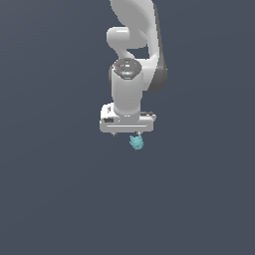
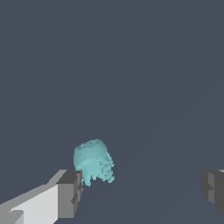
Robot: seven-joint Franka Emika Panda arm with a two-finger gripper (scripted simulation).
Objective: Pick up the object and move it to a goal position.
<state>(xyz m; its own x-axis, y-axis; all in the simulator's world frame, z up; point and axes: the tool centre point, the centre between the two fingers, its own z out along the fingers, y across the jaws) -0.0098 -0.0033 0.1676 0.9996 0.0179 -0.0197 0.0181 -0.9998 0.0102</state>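
Note:
The object is a tiny teal-cyan lumpy blob that shows just under the white hand of the arm, toward the exterior view's right. My gripper points straight down over it, and only short stubs of its fingers show there. In the wrist view the object sits right by the tip of one grey finger, while the other finger stands far off. The jaws are wide apart, so my gripper is open and holds nothing. Whether the near finger touches the blob cannot be told.
A plain dark grey-blue surface fills both views. The white arm rises from the hand toward the top of the exterior view. No goal marker shows.

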